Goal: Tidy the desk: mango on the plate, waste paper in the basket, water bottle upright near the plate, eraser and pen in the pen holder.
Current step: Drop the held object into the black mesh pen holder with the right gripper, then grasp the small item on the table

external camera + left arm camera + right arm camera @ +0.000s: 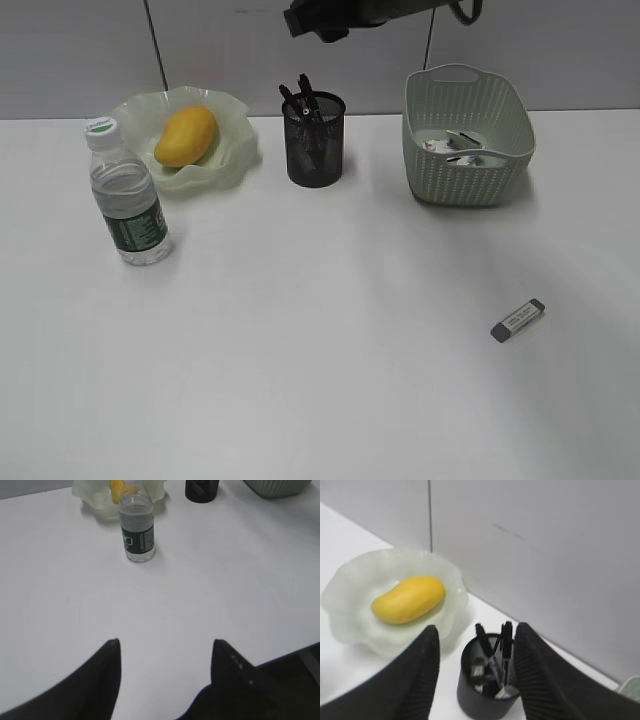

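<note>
Bright, even overhead light; soft faint shadows; slightly blurred wrist views.

Exterior cam: we look down at a slant across the desk [320,380] toward the back wall, pen holder [315,138] centre-rear. Left wrist cam: low over the desk's near side, facing the far-off holder [201,490] at top edge. Right wrist cam: we sit close above the holder [487,682], facing the wall. All three share the holder; the plate [235,125] left of it too.
</note>
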Controlling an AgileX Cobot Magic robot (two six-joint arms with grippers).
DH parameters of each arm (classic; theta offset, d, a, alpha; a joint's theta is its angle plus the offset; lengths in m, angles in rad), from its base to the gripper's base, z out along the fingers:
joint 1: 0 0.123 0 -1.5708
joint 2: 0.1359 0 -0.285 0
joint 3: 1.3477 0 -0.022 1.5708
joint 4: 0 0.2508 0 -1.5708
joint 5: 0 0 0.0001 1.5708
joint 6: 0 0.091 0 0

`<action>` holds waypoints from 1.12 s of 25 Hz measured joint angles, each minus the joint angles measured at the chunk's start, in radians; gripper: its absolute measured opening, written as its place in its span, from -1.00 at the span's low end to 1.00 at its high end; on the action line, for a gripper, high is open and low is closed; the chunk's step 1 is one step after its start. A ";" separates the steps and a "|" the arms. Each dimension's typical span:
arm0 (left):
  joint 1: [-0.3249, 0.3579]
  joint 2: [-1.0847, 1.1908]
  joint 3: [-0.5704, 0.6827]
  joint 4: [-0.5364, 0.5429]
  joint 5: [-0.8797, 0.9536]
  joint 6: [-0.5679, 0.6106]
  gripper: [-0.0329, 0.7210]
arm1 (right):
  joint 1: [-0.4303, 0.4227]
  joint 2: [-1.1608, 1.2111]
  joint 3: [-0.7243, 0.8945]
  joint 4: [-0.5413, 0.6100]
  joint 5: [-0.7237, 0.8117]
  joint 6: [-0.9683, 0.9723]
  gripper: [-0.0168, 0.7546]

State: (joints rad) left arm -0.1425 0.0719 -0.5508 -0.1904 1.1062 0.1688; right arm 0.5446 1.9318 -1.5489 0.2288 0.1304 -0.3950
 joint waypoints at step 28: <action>0.000 0.205 0.019 -0.016 -0.033 0.014 0.25 | -0.280 -0.341 0.162 -0.243 1.072 0.203 0.00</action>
State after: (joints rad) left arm -0.1425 0.2771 -0.5320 -0.2061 1.0733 0.1828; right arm 0.2646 1.5903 -1.3867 -0.0141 1.2024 -0.1918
